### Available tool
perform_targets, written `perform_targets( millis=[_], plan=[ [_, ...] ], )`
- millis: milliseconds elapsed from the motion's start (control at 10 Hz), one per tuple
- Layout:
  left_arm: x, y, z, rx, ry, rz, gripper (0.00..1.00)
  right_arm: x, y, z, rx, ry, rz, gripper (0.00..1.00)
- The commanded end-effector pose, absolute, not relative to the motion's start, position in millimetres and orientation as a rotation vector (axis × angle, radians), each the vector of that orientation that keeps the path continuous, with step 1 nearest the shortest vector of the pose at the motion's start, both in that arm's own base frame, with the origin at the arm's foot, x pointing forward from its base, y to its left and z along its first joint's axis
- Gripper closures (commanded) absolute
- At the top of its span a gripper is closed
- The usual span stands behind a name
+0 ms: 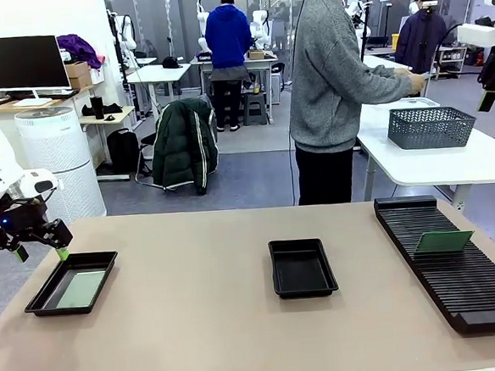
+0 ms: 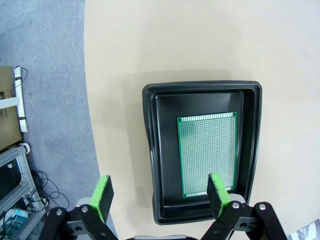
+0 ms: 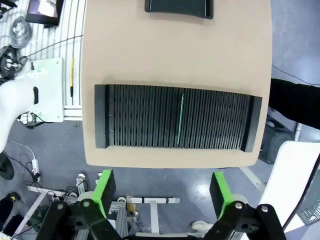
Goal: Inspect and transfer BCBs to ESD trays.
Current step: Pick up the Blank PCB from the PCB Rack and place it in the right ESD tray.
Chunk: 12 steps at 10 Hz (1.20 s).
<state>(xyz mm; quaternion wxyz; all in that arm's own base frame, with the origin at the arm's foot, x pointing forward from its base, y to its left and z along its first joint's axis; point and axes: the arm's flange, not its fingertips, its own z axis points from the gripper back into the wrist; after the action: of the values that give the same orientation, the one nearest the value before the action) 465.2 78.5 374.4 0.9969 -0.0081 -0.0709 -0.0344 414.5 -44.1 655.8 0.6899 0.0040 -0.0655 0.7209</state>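
Jaws of the left gripper (image 2: 160, 178) stand wide apart and hold nothing; in the left wrist view its green pads (image 2: 103, 194) rise from the bottom edge, one beside the left tray (image 2: 149, 150) and one over the tray's near end. One flat board (image 2: 207, 155) lies on the floor of this tray, toward the right side of the frame, with its long side along the tray's long side; no pad touches it. In the front view the same gripper hangs at the left edge of the frame, just above the far corner of the left tray, which sits on the beige table (image 1: 198, 325) at lower left.

At the middle of the front view sits the centre tray (image 1: 302, 271), showing its bare black floor; it is well apart from the left tray.

Jaws of the right gripper (image 3: 162, 176) are also spread wide, with nothing between them; in the right wrist view they hang high over the long black rack (image 3: 135, 122). A standing board (image 3: 181, 120) sits in one slot, a little right of the rack's middle, seen on edge as a thin green line; in the front view it leans in the rack at the right of the frame.

A person (image 1: 333, 77) in a grey sweater stands at upper middle, turned toward a white table with a grey mesh basket (image 1: 430, 127).
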Motion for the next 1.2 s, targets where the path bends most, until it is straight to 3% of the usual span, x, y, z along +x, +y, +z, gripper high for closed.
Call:
perform_targets(
  millis=[0,1100],
  plan=[
    [465,79,374,-0.017,-0.145,-0.068,0.0,408,-51,628,-0.029,-0.171,1.643,0.0],
    [465,79,374,-0.017,-0.145,-0.068,0.0,424,-61,520,-0.109,-0.153,1.614,0.0]
  ],
)
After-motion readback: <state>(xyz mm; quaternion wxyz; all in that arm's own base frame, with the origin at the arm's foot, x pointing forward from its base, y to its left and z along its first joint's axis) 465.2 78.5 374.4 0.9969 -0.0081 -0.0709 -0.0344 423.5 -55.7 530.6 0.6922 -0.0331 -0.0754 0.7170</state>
